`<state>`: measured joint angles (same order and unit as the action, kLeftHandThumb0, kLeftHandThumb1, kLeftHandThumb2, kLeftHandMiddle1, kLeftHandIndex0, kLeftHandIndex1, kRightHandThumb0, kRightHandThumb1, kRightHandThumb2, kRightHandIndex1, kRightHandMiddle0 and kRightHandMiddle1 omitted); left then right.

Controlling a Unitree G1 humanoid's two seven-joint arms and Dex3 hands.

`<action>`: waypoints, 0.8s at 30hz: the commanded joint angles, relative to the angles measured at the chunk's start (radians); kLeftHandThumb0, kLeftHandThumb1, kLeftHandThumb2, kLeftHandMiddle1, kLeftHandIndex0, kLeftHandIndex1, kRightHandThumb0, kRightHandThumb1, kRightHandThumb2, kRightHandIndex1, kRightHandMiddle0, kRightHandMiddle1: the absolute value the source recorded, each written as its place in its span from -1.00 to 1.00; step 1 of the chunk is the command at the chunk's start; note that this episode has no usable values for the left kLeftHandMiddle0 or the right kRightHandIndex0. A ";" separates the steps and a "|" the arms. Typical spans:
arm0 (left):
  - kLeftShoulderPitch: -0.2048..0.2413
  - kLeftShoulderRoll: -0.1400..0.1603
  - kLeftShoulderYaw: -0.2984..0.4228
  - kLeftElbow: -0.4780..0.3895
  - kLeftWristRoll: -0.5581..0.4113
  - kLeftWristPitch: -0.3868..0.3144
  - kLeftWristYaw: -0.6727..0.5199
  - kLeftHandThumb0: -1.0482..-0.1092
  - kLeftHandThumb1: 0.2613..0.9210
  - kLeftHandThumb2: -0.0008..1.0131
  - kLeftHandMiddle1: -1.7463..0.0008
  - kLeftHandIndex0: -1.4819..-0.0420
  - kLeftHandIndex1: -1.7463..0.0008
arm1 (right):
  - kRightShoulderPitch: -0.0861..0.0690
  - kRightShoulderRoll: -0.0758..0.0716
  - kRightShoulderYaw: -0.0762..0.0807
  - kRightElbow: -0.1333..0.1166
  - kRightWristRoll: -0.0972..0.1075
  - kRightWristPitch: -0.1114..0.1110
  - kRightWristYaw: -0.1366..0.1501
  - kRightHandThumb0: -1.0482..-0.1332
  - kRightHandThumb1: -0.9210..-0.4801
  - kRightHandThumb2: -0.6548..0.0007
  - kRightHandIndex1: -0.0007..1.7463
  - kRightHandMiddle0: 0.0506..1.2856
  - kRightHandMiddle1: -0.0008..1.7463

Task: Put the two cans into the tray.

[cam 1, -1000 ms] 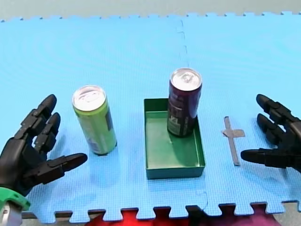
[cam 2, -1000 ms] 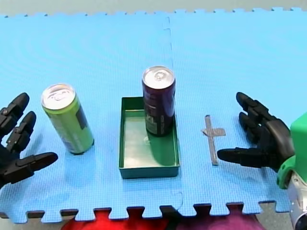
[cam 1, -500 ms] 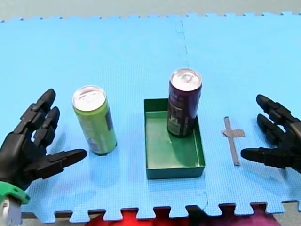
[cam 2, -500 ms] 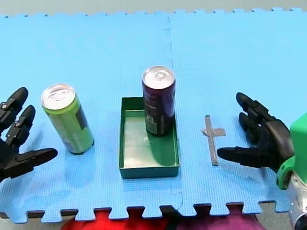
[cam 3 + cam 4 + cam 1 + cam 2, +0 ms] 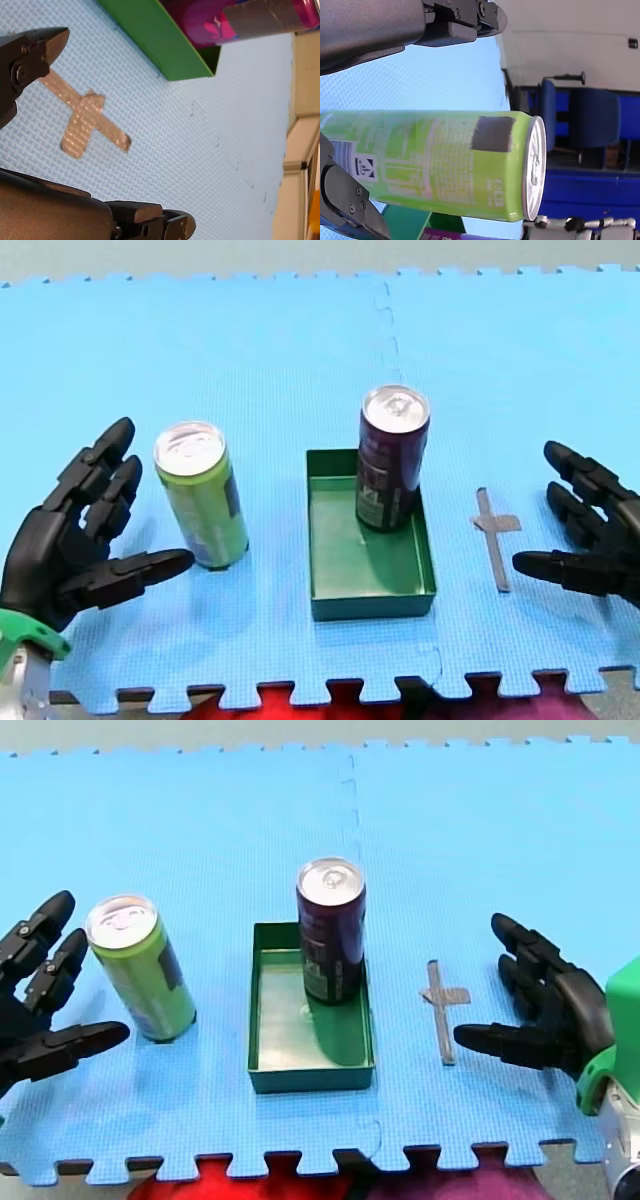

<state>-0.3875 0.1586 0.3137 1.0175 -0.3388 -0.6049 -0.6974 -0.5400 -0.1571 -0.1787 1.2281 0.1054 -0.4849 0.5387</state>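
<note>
Though near tray (image 5: 311, 532) left edge, green can (image 5: 205, 508) apart.

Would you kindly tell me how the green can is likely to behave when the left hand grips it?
The green can is tall, slim and upright, so a push near its top would probably tip it. Its smooth round wall may slip in the fingers or, once down, roll on the blue mat. The left hand is beside it, open.

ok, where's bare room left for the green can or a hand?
Free: near half of the tray, before the purple can; mat strip between green can and tray; wide mat behind both. Crowded: open left hand beside the green can; open right hand by the tape cross.
</note>
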 commanded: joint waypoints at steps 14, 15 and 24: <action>-0.029 -0.003 0.017 -0.029 -0.064 0.129 -0.119 -0.53 -0.05 -1.00 0.99 0.73 1.00 | 0.002 -0.001 0.004 0.002 -0.010 0.002 -0.011 -0.18 0.03 0.99 -1.00 -0.73 -1.00; -0.028 -0.003 0.017 -0.032 -0.063 0.131 -0.119 -0.53 -0.05 -1.00 0.99 0.73 1.00 | 0.003 0.000 0.004 0.001 -0.010 0.001 -0.011 -0.19 0.02 0.99 -1.00 -0.73 -1.00; -0.029 -0.011 0.005 -0.054 -0.047 0.134 -0.090 -0.54 -0.05 -1.00 0.99 0.72 1.00 | 0.003 0.003 0.002 0.000 -0.007 -0.002 -0.009 -0.30 -0.04 0.98 -1.00 -0.72 -1.00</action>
<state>-0.4142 0.1459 0.3216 0.9691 -0.3896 -0.4740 -0.7920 -0.5404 -0.1532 -0.1759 1.2259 0.0998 -0.4891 0.5298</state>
